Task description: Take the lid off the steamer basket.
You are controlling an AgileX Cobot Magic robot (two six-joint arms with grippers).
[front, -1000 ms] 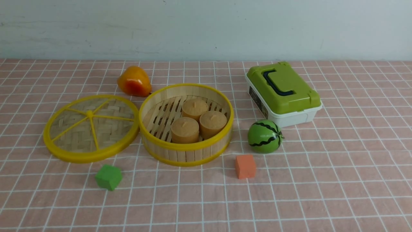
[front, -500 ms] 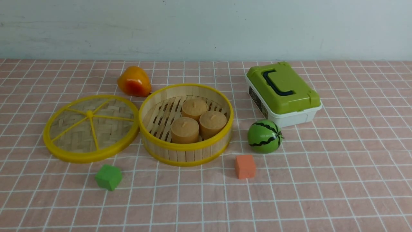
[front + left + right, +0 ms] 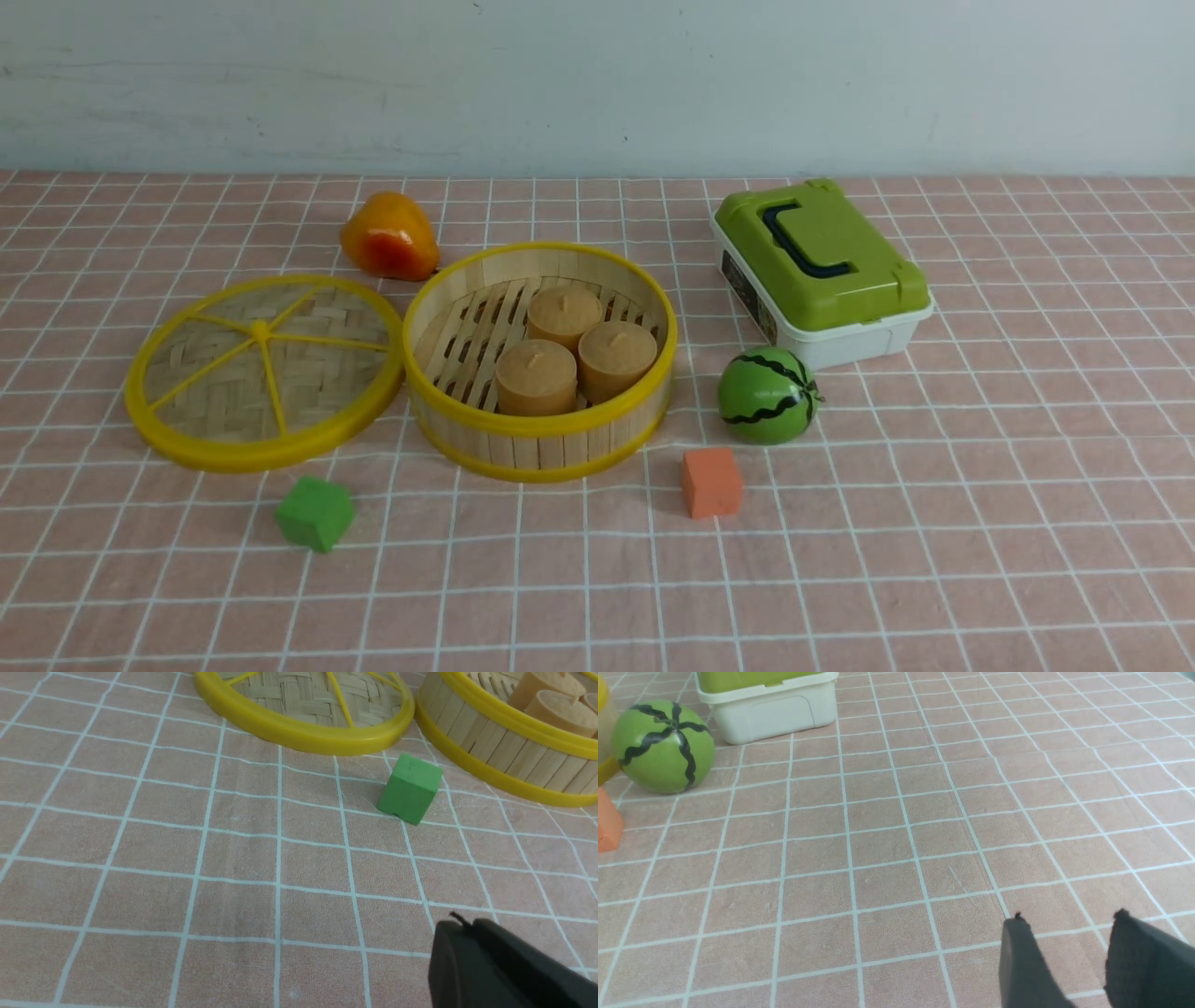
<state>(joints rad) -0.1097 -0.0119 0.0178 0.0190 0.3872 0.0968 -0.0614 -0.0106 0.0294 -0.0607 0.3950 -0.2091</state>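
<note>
Lid (image 3: 264,371) and steamer basket (image 3: 540,359) are already sitting apart on the worktop (image 3: 934,523), so you are looking at a task that, by my reading, is as good as finished. The lid is lying flat on the checked cloth on the robot's left of the basket, knob side up, its yellow rim just beside or perhaps brushing the basket's rim; from the front you cannot be sure which. The basket is standing open and showing three tan cup-shaped pieces (image 3: 571,347) resting on its slatted floor, with nothing covering them. You are seeing neither arm in the front view, which suggests both are pulled back toward the robot. In the left wrist view the left pincer (image 3: 460,926) is hanging low over bare cloth with its dark jaws looking pressed together and carrying nothing, the green cube (image 3: 410,788) lying between it and the lid's near rim. In the right wrist view the right pincer (image 3: 1066,921) is holding its two fingers apart with cloth showing between them, and it is empty too, well away from the watermelon toy (image 3: 663,745) and the green-and-white box (image 3: 768,700). Nothing of the removal itself is looking undone; all that seems left for you is confirming that the lid is resting steady and that the arms are parking clear
</note>
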